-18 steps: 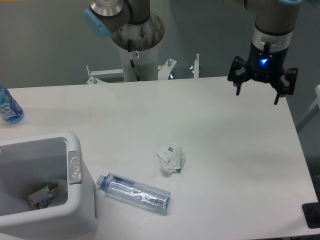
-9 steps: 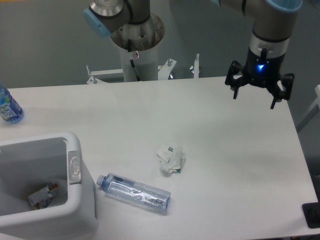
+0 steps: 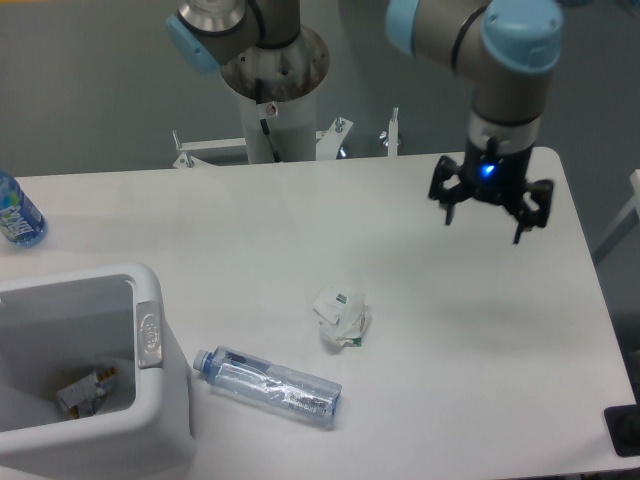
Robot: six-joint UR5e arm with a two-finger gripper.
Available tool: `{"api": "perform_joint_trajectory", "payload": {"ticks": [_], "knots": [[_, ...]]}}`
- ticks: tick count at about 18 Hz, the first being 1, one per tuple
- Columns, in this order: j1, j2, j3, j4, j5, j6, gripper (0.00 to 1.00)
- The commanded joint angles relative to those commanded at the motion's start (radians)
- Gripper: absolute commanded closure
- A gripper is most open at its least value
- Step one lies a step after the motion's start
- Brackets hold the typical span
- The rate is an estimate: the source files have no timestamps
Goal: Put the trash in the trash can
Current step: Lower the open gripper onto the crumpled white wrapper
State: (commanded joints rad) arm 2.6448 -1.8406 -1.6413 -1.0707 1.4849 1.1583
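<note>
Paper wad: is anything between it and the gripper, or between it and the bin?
Nothing visible. The open gripper hangs above bare table, up and right of the paper wad. Toward the bin the table is bare too; the bottle lies just below that line.

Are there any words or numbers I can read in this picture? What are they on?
No words or numbers can be read here.
Trash can: an oval logo on its rim, too small to read.
Bottle at the left table edge: a blue label, too blurred to read.
Paper wad: small green marks, not readable.
Clear bottle lying on the table: no text that I can make out.
</note>
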Motion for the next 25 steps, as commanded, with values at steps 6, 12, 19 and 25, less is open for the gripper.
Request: {"api": "perform_joint_trajectory", "payload": {"ticks": [6, 12, 19, 25], "knots": [[-0.088, -0.127, 0.035, 0.020, -0.012, -0.166, 0.00], [-0.098, -0.138, -0.008, 0.020, -0.058, -0.178, 0.00], [-0.126, -0.141, -0.071, 0.021, -0.052, -0.181, 0.00], [-0.146, -0.152, -0.106, 0.040, -0.049, -0.201, 0.00]]}}
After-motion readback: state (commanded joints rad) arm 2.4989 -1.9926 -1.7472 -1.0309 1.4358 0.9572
